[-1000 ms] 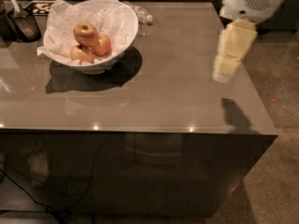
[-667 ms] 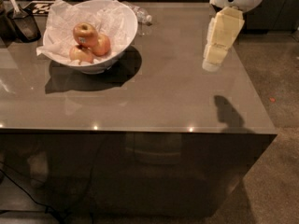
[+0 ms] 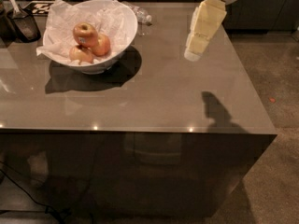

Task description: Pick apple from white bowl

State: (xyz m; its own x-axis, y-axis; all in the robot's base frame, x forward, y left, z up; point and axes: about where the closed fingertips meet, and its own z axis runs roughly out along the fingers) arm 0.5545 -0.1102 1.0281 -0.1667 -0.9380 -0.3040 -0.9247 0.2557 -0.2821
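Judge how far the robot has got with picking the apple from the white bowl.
Done: nothing yet; the stickered apple sits in the white bowl. In hand: the gripper hangs over the table, well apart from the bowl. Left: reach over, grasp the apple, lift it out.

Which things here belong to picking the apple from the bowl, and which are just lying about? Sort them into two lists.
Job: sticker apple, topmost in the white bowl; gripper, hanging above the table on its right side, well clear of the bowl.

Lying about: second apple and third apple beneath it; plastic bottle behind the bowl; dark object at far left.
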